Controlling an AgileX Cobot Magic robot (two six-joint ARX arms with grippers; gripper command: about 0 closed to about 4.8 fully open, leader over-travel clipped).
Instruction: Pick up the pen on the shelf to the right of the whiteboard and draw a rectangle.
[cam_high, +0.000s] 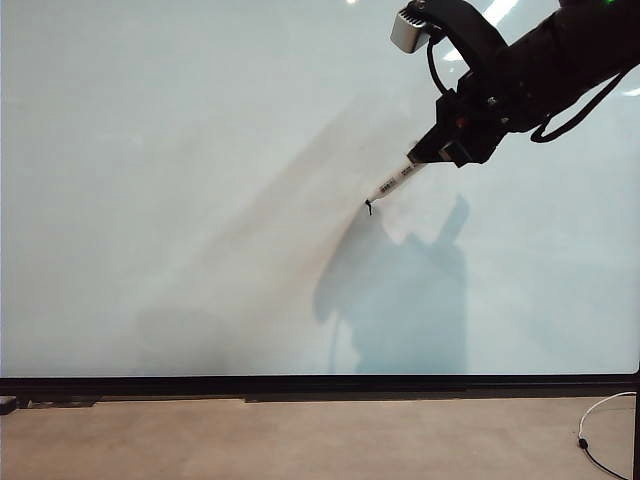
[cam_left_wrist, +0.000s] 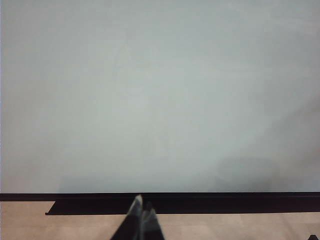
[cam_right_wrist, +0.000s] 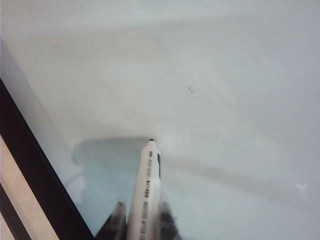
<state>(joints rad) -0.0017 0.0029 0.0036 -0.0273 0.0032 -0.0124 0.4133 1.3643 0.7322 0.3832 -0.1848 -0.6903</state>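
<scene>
While clamped between the jaws of the right gripper (cam_high: 440, 152) in the upper right of the exterior view, slanting down and to the left: the pen (cam_high: 396, 183), white barrel, dark print, black tip lowest. Tip meeting the whiteboard (cam_high: 180, 200) right of centre, at a tiny black mark (cam_high: 369, 207). No full rectangle on show, only that short stroke. Dark shadow of arm and pen falling across the board below and to the right of the tip. From the right wrist view, same grip again: right gripper (cam_right_wrist: 142, 220) closed on the pen (cam_right_wrist: 147, 185), jaws hugging the barrel on both sides, most of the barrel and the tip sticking out ahead of them toward the board (cam_right_wrist: 225, 75). Over in the left wrist view, left gripper (cam_left_wrist: 142, 217) low at bottom centre, fingertips pressed together, holding nothing, well short of the whiteboard (cam_left_wrist: 160, 90) and its black bottom edge (cam_left_wrist: 200, 197). Below the board, bare tan bench (cam_high: 300, 440), with a white cable (cam_high: 600, 420) at lower right.
</scene>
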